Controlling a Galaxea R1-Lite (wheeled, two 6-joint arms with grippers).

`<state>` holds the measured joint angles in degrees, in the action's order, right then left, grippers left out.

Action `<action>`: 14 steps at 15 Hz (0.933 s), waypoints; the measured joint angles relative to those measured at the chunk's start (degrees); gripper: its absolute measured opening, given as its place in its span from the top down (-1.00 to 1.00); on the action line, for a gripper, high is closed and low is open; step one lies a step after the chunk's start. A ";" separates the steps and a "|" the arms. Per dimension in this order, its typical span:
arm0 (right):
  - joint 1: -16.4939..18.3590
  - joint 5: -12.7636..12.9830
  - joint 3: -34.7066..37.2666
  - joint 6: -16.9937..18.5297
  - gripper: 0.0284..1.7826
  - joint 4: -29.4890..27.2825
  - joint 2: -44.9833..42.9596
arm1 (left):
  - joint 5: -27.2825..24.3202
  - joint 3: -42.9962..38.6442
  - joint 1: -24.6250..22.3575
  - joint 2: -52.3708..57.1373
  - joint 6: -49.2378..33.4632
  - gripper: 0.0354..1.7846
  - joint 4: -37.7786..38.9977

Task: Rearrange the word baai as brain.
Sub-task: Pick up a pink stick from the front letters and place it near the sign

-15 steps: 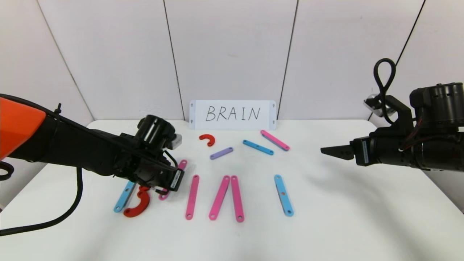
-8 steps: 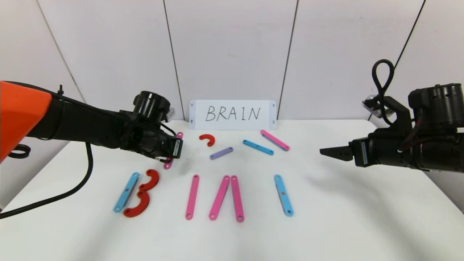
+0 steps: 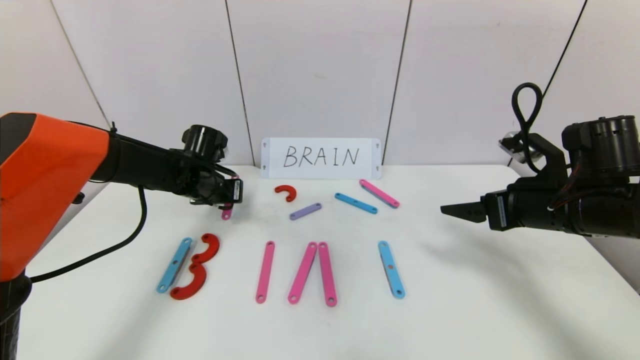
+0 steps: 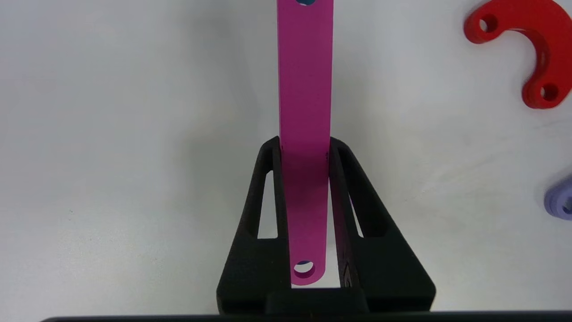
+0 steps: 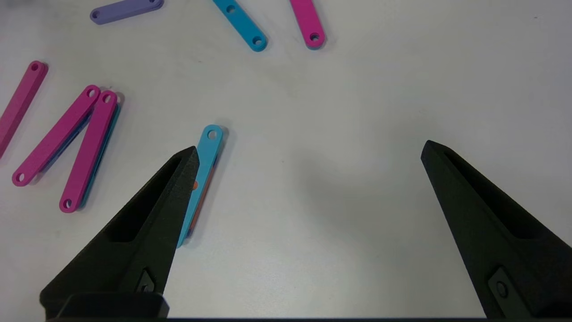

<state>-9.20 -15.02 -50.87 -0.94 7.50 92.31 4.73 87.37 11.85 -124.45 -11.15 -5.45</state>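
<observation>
Pink plastic is what the left claw (image 4: 304,152) holds: a long pink bar (image 4: 305,89) with a hole at each end, pinched between the two black fingers so that about half of its length sticks out past the tips. In the head view this claw (image 3: 231,196) hangs above the far left part of the table (image 3: 475,300), behind the blue-and-red B (image 3: 187,265). I think the main risk is that the bar turns or slides in this grip, because it is held near its middle only, and the free ends can swing and land crooked. A second risk is that on its way down the bar touches the red curves of the B, or the single pink bar (image 3: 265,271) beside them, and pushes them out of line. The pink A (image 3: 312,272) and the blue I (image 3: 391,269) lie further to the right in the same row; a loose red curve (image 3: 286,192), a purple bar (image 3: 305,211), a blue bar (image 3: 355,203) and another pink bar (image 3: 379,193) wait near the white BRAIN card (image 3: 320,158). The right claw (image 5: 308,152) is spread wide and empty, above the table at the right side. The table is white, smooth and flat, so pieces probably slide easily on it. Behind it stand plain pale wall panels with thin dark seams.
</observation>
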 joint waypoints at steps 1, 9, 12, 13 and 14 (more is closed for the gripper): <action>0.00 0.00 0.00 0.00 -0.95 0.00 0.02 | 1.07 0.78 -0.33 -0.90 -0.78 0.69 -0.11; -0.29 0.00 0.27 0.00 -0.95 0.00 0.09 | 1.63 1.60 -0.55 -2.47 -2.84 0.62 -1.02; -0.27 0.00 0.32 0.00 -0.95 0.00 0.11 | 1.61 1.79 -0.33 -2.45 -2.93 0.33 -0.85; -0.27 0.00 0.33 0.00 -0.95 0.00 0.11 | 1.63 1.88 -0.35 -2.43 -2.95 0.15 -0.78; -0.27 0.02 0.33 0.00 -0.95 0.00 0.11 | 1.63 1.99 -0.35 -2.41 -3.04 -0.04 -0.83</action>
<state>-9.47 -14.99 -50.54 -0.94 7.50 92.42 6.36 89.36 11.50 -126.87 -14.19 -6.28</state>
